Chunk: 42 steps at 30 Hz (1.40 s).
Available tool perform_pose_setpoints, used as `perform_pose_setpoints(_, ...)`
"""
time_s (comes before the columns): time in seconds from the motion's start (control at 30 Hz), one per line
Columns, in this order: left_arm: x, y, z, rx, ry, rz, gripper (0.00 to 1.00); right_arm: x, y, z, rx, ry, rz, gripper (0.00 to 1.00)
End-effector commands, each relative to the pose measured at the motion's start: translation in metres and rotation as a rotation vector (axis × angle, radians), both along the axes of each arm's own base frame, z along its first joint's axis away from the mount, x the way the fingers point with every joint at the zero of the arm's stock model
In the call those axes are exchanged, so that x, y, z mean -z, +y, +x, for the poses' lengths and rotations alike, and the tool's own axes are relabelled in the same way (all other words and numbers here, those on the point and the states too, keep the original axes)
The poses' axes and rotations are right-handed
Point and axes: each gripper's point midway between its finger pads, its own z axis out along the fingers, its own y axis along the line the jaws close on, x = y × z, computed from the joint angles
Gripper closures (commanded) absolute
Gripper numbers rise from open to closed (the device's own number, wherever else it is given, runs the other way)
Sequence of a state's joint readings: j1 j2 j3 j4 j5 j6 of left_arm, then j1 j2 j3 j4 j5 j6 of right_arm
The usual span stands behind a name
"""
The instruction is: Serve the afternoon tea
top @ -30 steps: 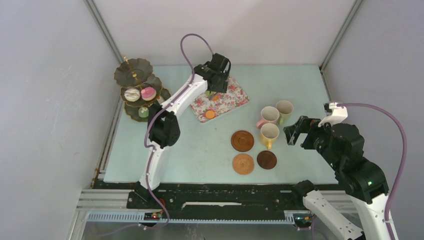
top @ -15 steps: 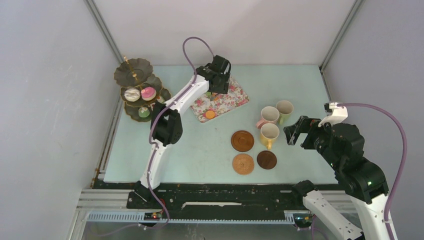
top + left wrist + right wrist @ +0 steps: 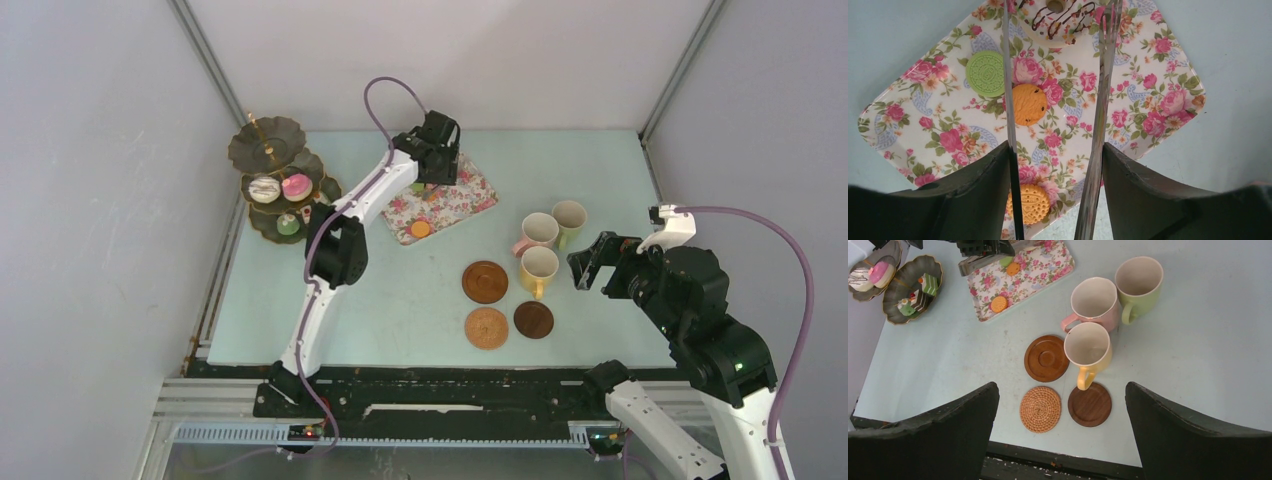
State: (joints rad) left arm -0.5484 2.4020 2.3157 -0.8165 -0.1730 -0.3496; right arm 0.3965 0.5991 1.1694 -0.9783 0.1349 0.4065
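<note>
Flowered tray (image 3: 1148,95) holds three cookies (image 3: 1029,104) and an iced doughnut (image 3: 1058,20).

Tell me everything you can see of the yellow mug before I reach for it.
The yellow mug is glossy, ceramic-looking, yellow outside and cream inside, and empty. It stands upright directly on the table, not on a coaster, its loop handle pointing toward the near edge, at the dark coaster. Its far rim sits close against the pink mug; whether they touch I cannot tell.

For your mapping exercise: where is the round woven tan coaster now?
Top view, slightly right of centre: the round woven coaster lies left of the dark wooden coaster, in front of the ringed brown coaster.
</note>
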Motion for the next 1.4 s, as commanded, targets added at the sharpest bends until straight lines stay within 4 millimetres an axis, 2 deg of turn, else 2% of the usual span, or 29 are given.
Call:
perform_pose_setpoints(0.0, -0.014, -0.006, 0.012, -0.012, -0.048, -0.039, 0.35, -0.004, 0.001, 0.002, -0.009, -0.009, -0.009, 0.00)
perform_pose_setpoints(0.33, -0.015, -0.003, 0.017, -0.011, -0.073, -0.015, 0.42, -0.004, 0.000, 0.001, -0.006, -0.011, -0.009, 0.00)
perform_pose_setpoints(0.53, -0.021, -0.002, 0.018, 0.000, -0.087, -0.008, 0.55, -0.005, -0.001, 0.001, -0.005, -0.016, -0.010, 0.00)
perform_pose_setpoints(0.73, -0.039, -0.004, 0.011, 0.015, -0.103, -0.015, 0.64, -0.007, -0.001, 0.000, -0.003, -0.024, -0.004, 0.00)
perform_pose_setpoints(0.83, -0.055, -0.003, 0.006, 0.021, -0.116, -0.022, 0.66, -0.008, -0.001, 0.000, -0.005, -0.028, -0.002, 0.00)
perform_pose_setpoints(0.93, -0.075, 0.001, -0.004, 0.028, -0.128, -0.016, 0.68, -0.010, -0.002, 0.000, -0.006, -0.038, -0.002, 0.00)
perform_pose_setpoints(1.1, -0.109, 0.023, -0.027, 0.028, -0.153, 0.021, 0.70, -0.011, 0.000, -0.002, -0.019, -0.048, -0.004, 0.00)
perform_pose_setpoints(1.37, -0.158, 0.081, -0.092, -0.012, -0.190, 0.078, 0.71, -0.015, 0.004, 0.000, -0.056, -0.067, -0.013, 0.00)
